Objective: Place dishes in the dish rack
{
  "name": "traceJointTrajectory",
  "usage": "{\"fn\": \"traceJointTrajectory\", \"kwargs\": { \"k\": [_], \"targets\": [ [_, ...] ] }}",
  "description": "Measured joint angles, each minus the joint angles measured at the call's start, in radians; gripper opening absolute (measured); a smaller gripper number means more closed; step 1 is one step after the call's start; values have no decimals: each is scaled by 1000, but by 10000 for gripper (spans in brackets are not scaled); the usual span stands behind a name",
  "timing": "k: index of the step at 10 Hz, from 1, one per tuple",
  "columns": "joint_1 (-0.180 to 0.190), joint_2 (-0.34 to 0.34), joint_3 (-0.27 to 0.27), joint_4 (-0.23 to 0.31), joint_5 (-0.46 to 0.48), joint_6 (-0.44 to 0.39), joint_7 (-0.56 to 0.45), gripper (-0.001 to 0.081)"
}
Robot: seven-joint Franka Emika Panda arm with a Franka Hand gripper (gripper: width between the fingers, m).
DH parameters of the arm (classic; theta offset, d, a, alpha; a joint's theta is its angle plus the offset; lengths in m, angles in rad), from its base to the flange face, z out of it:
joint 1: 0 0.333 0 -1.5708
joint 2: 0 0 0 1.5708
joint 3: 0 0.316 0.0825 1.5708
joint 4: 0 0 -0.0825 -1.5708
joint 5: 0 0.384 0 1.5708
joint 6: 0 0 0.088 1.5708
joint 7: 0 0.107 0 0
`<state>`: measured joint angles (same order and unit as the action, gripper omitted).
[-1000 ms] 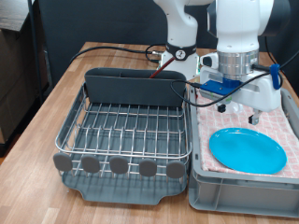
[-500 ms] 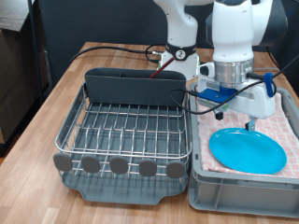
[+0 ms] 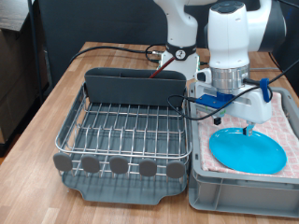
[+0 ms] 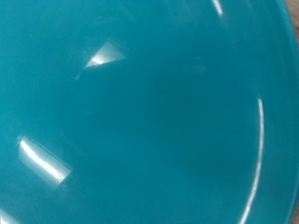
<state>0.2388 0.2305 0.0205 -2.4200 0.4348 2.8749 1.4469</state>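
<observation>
The bright-blue plate [image 3: 247, 150] lies flat on the pink checked cloth in the grey crate [image 3: 245, 196] at the exterior view's right. My gripper [image 3: 248, 125] hangs straight down over the plate's far part, its tip at or just above the plate's surface. The wrist view is filled by the plate [image 4: 149, 112] at very close range, and no fingers show in it. The silver wire dish rack [image 3: 123, 131] on its dark grey tray stands at the left, with nothing showing on its grid. The white mug is out of view, and a reddish-brown utensil handle shows in the rack's caddy.
The tall grey caddy [image 3: 135, 87] stands along the rack's far side, and round grey tabs [image 3: 120, 165] line its near edge. Cables [image 3: 210, 110] hang by the wrist. The rack and crate stand side by side on a wooden table [image 3: 42, 117].
The arm has come down and moved a little towards the exterior view's left and bottom, bringing the gripper from above the crate's far side down onto the blue plate.
</observation>
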Motion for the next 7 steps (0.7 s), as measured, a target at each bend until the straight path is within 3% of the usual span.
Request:
{"fn": "traceJointTrajectory", "kwargs": {
  "k": [4, 7],
  "targets": [
    [-23, 17, 34, 1, 64, 38, -68, 803],
    [-73, 34, 97, 6, 146, 94, -175, 803]
  ]
}}
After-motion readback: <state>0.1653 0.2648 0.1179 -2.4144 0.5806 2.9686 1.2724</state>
